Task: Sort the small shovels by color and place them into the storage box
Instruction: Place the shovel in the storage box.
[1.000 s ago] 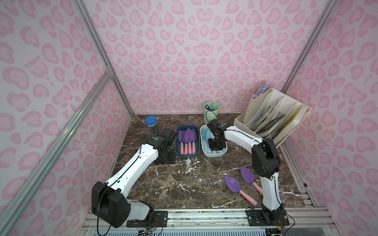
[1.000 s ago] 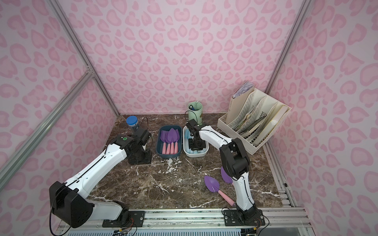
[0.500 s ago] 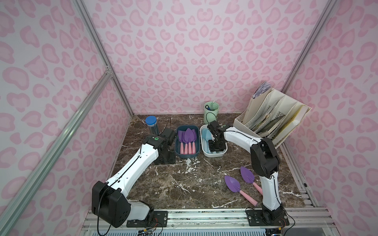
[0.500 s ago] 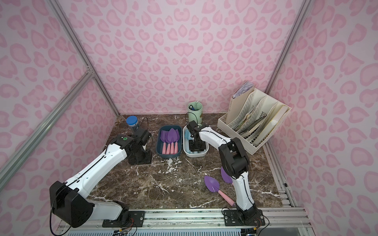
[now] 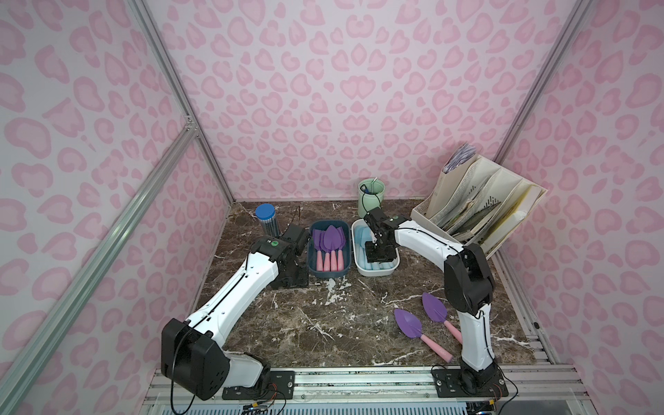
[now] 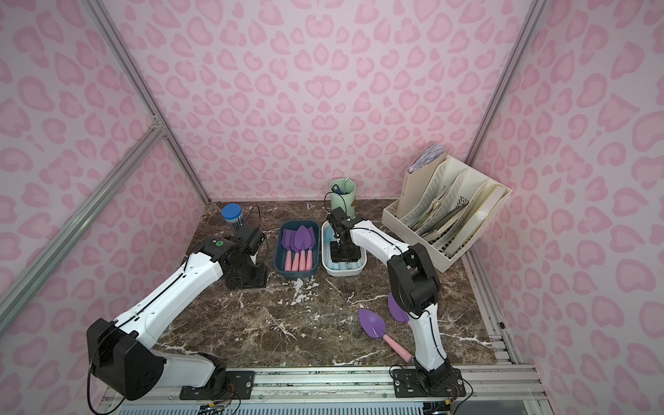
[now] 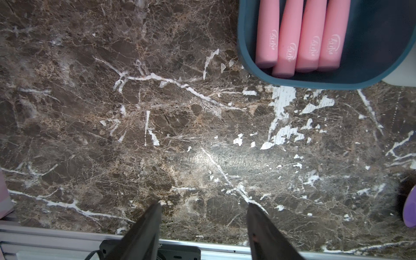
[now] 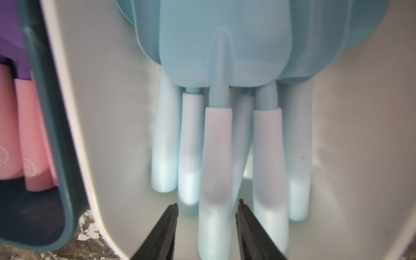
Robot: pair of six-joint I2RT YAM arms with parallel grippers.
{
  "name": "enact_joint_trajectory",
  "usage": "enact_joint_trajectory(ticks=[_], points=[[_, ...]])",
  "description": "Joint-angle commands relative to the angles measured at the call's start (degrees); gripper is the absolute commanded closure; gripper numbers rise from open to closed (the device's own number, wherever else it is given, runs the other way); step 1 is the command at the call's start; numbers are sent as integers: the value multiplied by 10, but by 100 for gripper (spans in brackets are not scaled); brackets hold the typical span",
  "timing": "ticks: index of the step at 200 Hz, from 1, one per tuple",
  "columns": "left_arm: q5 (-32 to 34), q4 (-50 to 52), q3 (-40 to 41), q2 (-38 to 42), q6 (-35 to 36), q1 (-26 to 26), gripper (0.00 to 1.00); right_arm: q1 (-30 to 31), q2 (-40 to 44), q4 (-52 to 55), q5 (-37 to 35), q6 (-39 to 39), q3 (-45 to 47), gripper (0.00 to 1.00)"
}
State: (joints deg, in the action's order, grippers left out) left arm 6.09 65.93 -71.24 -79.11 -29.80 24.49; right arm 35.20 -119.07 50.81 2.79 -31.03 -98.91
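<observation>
Logos (image 7: 273, 38) on pink handles (image 7: 308, 33), unreadable

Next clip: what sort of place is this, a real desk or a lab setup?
Probably a lab recording booth dressed as a desk: pink patterned wall panels on aluminium framing, left arm and right arm bolted to a front rail, a marble-look tabletop with a file rack.

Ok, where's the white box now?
In both top views, the white box sits at the table's back, just right of the blue box, under the right pincer.

Right claw (image 6: 345, 258) down in white box (image 6: 343, 273); purple shovels (image 6: 300, 238) in blue box (image 6: 298, 276).
</observation>
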Motion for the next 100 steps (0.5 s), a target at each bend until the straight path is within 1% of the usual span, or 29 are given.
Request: enact_joint_trajectory(ticks=[1, 31, 53, 72, 100], points=[[2, 10, -4, 5, 0, -1, 33, 2, 18, 19, -23, 2, -13, 49], [-4, 14, -5, 10, -5, 0, 33, 3, 51, 33, -47, -4, -20, 44], [-11, 16, -7, 12, -13, -1, 33, 2, 80, 42, -66, -7, -11, 42], [-16, 16, -7, 11, -23, 5, 34, 0, 109, 42, -76, -8, 14, 42], [-4, 22, -16, 4, -46, 34, 35, -10, 159, 29, -72, -7, 75, 41]])
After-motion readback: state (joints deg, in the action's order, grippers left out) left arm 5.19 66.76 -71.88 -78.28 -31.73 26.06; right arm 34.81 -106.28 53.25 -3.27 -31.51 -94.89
